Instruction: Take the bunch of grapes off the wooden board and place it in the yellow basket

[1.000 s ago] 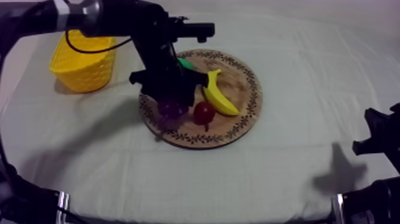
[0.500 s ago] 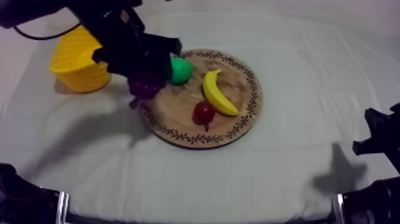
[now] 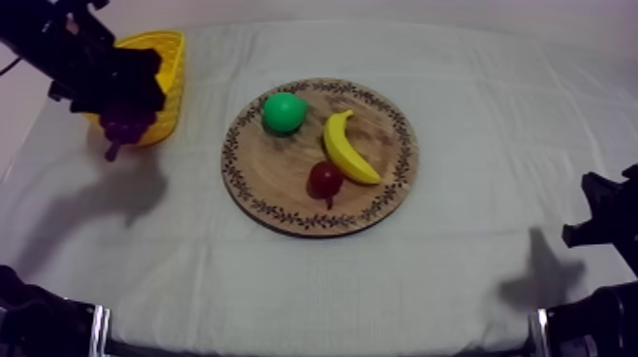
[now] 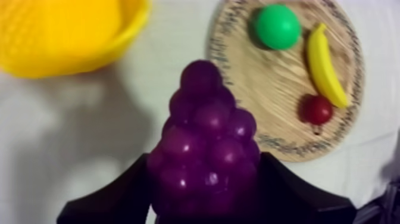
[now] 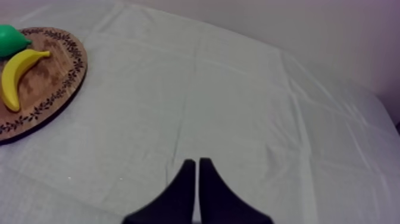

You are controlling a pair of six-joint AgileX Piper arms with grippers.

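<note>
1. Grey-white cloth covers the counter [image 3: 475, 114]; the right tool [image 5: 197, 179] hangs over it, fingers pressed together on nothing.
2. Wooden board [image 3: 275, 180] — a banana [image 3: 347, 147], a green fruit [image 3: 284, 112] and a small red fruit [image 3: 326, 178] lie on it.
3. Yellow basket [image 3: 174, 66] stands apart from the board.
4. Left tool [image 3: 119, 112] is clamped round the bunch of grapes [image 4: 205, 149] — held in the air just beside the basket, clear of the board.
</note>
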